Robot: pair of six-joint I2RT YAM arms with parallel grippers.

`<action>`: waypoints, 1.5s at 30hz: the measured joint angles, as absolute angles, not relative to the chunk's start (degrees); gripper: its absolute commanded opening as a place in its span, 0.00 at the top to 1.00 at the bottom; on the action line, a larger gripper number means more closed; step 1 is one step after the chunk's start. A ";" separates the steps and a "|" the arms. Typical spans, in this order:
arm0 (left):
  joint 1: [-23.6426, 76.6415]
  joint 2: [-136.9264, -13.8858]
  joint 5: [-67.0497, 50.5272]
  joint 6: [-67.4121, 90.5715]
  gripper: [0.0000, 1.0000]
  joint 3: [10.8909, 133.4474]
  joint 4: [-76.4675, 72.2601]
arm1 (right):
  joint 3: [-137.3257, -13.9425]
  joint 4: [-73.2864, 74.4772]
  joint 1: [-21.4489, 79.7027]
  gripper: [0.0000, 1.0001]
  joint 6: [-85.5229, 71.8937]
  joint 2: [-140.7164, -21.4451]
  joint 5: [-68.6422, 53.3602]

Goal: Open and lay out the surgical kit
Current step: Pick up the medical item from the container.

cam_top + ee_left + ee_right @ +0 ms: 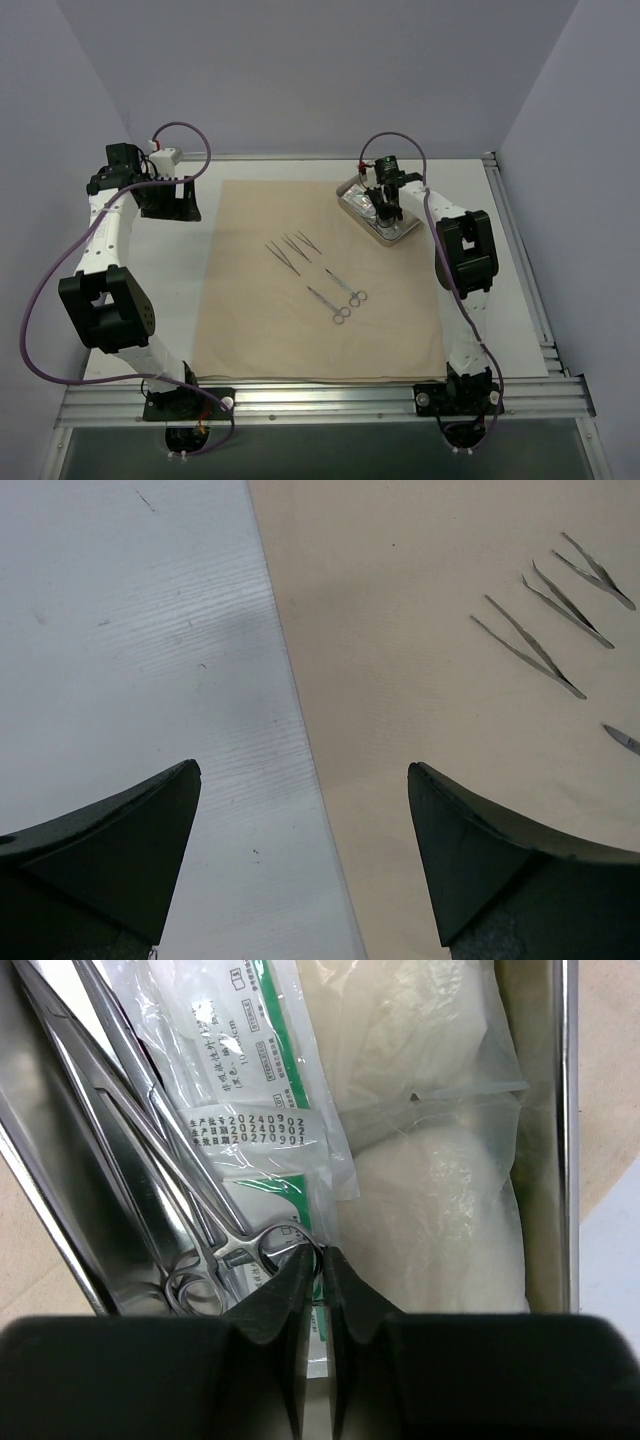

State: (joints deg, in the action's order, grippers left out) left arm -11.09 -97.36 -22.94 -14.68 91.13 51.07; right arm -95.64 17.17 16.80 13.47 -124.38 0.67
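The tan cloth (300,335) lies spread flat on the table. Three thin tweezers (293,249) and two ring-handled clamps (340,297) lie on its middle. The steel tray (402,232) sits at the cloth's far right corner. My right gripper (320,1255) is down in the tray, shut on the ring handle of a clamp (262,1243). Beside it in the tray are another clamp (190,1290), a clear printed packet (250,1090) and bagged gauze (440,1210). My left gripper (305,780) is open and empty over the cloth's left edge (300,710), with the tweezers (530,648) to its right.
Bare white table (130,630) lies left of the cloth. The tray's steel walls (60,1210) close in on both sides of my right gripper. Grey walls surround the table, and a metal rail (320,400) runs along the near edge.
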 measured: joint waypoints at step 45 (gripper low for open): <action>-11.09 -97.34 -22.94 -15.29 0.06 91.13 51.09 | -96.12 17.82 16.56 1.00 13.61 -123.48 1.32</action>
State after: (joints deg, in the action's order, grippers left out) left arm -11.09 -97.34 -22.94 -15.29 91.13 51.09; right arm -96.12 17.82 16.56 13.61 -123.48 1.32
